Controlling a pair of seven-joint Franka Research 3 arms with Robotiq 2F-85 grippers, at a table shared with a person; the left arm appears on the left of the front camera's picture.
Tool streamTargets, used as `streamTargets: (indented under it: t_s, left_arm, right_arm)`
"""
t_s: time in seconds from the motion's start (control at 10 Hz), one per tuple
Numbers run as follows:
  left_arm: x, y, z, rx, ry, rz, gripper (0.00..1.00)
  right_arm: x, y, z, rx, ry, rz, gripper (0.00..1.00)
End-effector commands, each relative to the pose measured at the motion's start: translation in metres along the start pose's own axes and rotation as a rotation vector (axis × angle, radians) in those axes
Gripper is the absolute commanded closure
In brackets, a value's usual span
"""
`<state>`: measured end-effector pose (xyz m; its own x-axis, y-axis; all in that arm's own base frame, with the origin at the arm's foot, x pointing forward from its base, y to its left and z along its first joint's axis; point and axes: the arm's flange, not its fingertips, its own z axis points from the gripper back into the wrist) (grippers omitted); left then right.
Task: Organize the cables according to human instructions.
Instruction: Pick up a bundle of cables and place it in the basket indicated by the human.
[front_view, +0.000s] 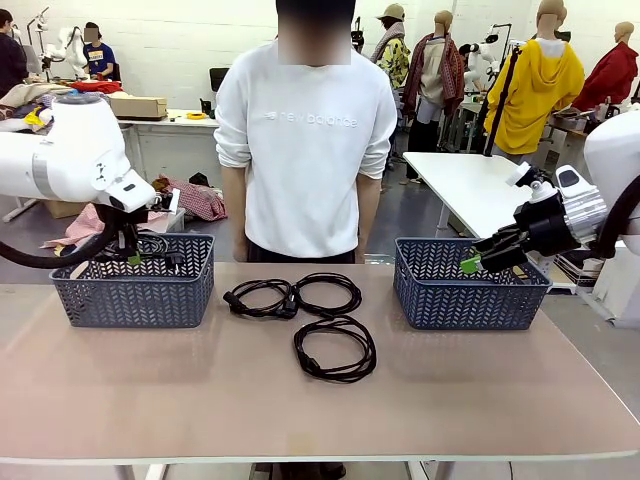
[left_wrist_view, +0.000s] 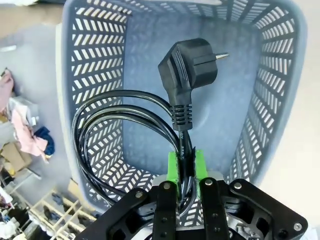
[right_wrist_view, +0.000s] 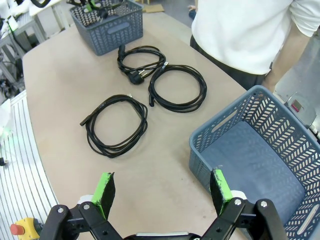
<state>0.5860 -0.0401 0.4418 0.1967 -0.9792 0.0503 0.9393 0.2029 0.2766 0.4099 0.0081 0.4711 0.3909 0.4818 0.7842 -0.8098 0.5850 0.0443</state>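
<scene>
Over the left basket (left_wrist_view: 95, 60) the left gripper (left_wrist_view: 186, 162) pinches one coiled cable (left_wrist_view: 187, 70) in its fingers, with loops that could snag the rim on release; the right gripper (right_wrist_view: 162, 180) gapes wide, three cables (front_view: 294, 297) lying on the counter (front_view: 200, 400).

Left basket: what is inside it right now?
One coiled cable, pinched in the left gripper, hangs in the left basket mouth; the floor under its plug is bare. The gripper covers the basket's near end, so that part is unknown.
</scene>
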Motion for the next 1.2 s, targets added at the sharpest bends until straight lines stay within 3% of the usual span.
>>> streamTargets:
  t_s: [0.0,0.1,0.2,0.3,0.4,0.5,0.6,0.7,0.8,0.9,1.0,1.1]
  left_arm:
    - [-0.004,0.01,-0.003,0.027,0.001,-0.005,0.85]
    - [-0.005,0.011,-0.005,0.028,-0.002,-0.002,0.66]
    - [-0.006,0.011,-0.005,0.028,0.0,-0.001,0.66]
    - [-0.007,0.012,-0.004,0.019,-0.007,0.0,0.46]
    - [-0.007,0.011,-0.001,0.002,-0.016,-0.007,0.64]
    - [-0.006,0.011,0.004,0.0,-0.021,-0.007,0.27]
    - [-0.007,0.011,0.01,0.001,-0.024,-0.006,0.44]
    - [-0.007,0.012,0.016,-0.009,-0.023,-0.003,0.07]
    - [-0.009,0.013,0.023,-0.023,-0.021,-0.006,0.25]
    - [-0.009,0.012,0.028,-0.04,-0.03,-0.007,0.0]
    - [-0.01,0.012,0.032,-0.061,-0.047,-0.01,0.05]
    - [-0.009,0.011,0.034,-0.074,-0.041,-0.013,0.0]
  right_arm:
    - [0.002,-0.004,-0.003,0.004,-0.034,0.021,0.0]
    - [0.002,-0.004,-0.003,0.004,-0.034,0.021,0.0]
    - [0.002,-0.004,-0.003,0.004,-0.034,0.021,0.0]
    - [0.002,-0.004,-0.003,0.004,-0.034,0.021,0.0]
    - [0.002,-0.004,-0.003,0.004,-0.034,0.021,0.0]
    - [0.002,-0.004,-0.003,0.004,-0.034,0.021,0.0]
    - [0.002,-0.004,-0.003,0.004,-0.034,0.021,0.0]
    - [0.002,-0.004,-0.003,0.004,-0.034,0.021,0.0]
    - [0.002,-0.004,-0.003,0.004,-0.034,0.021,0.0]
    - [0.002,-0.004,-0.003,0.004,-0.034,0.021,0.0]
    - [0.002,-0.004,-0.003,0.004,-0.034,0.021,0.0]
    - [0.002,-0.004,-0.003,0.004,-0.034,0.021,0.0]
